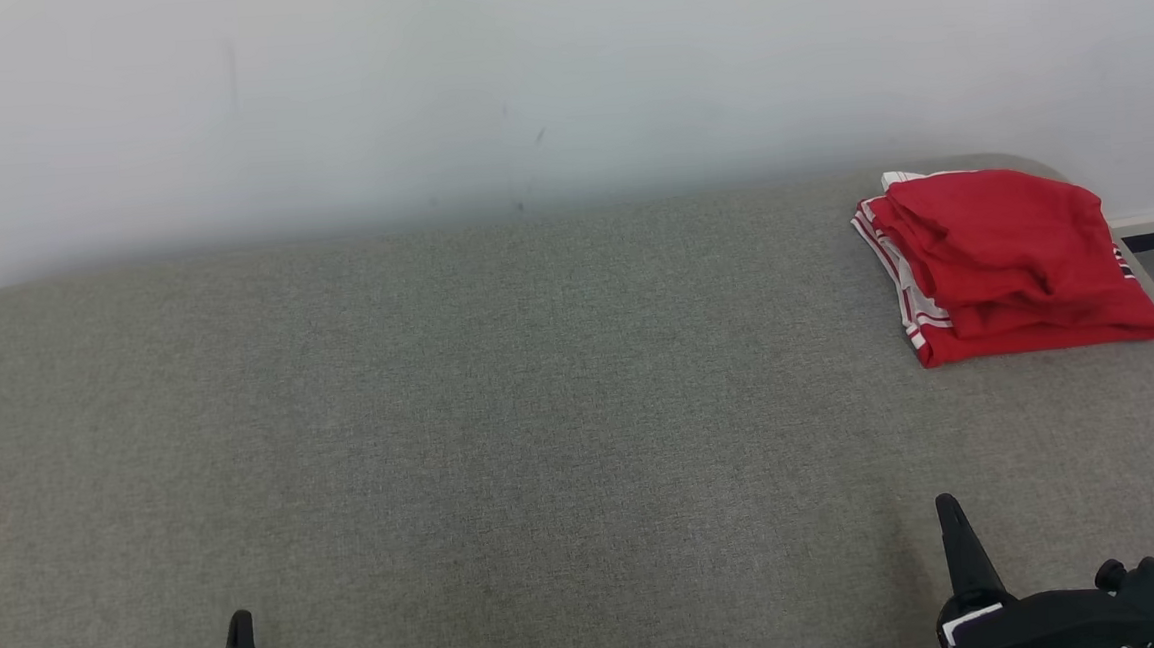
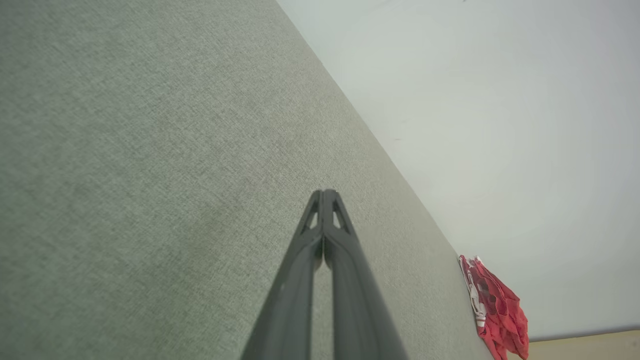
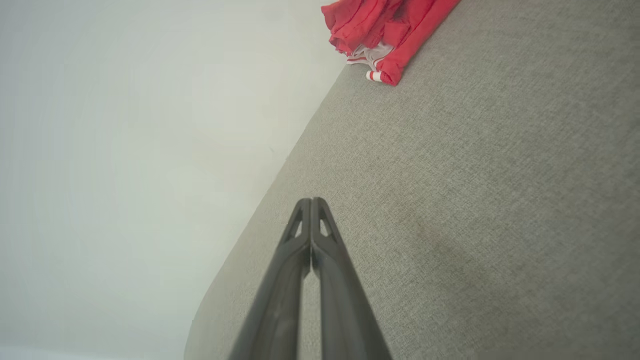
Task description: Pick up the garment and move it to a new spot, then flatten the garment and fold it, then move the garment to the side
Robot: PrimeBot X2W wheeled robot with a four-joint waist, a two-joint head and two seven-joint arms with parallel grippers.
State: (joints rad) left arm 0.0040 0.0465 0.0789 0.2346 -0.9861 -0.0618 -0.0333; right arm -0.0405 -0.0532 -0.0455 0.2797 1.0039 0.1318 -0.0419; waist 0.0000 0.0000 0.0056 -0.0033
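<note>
1. Left end effector (image 2: pixel 324 192): two long, dark, matte fingers pressed together tip to tip. It is closed on nothing, and each finger has a triangular cut-out near its tip.
2. Right end effector (image 3: pixel 311 201): the same tapered fingers, likewise closed and empty. The head view adds its black body with a teal part at the lower right.
3. Worktop (image 1: pixel 503 419): covered in grey, finely woven fabric with rounded corners, set against a plain white wall (image 1: pixel 521 67).
4. Garment (image 1: pixel 1009 257): soft red cloth folded into a rough stacked rectangle, with white-and-red striped trim along its left edge. It lies at the worktop's far right corner, well apart from both end effectors.
5. The right wrist view shows a pale inner layer and a striped edge. The left wrist view shows a tan strip of floor (image 2: pixel 585 345).
</note>
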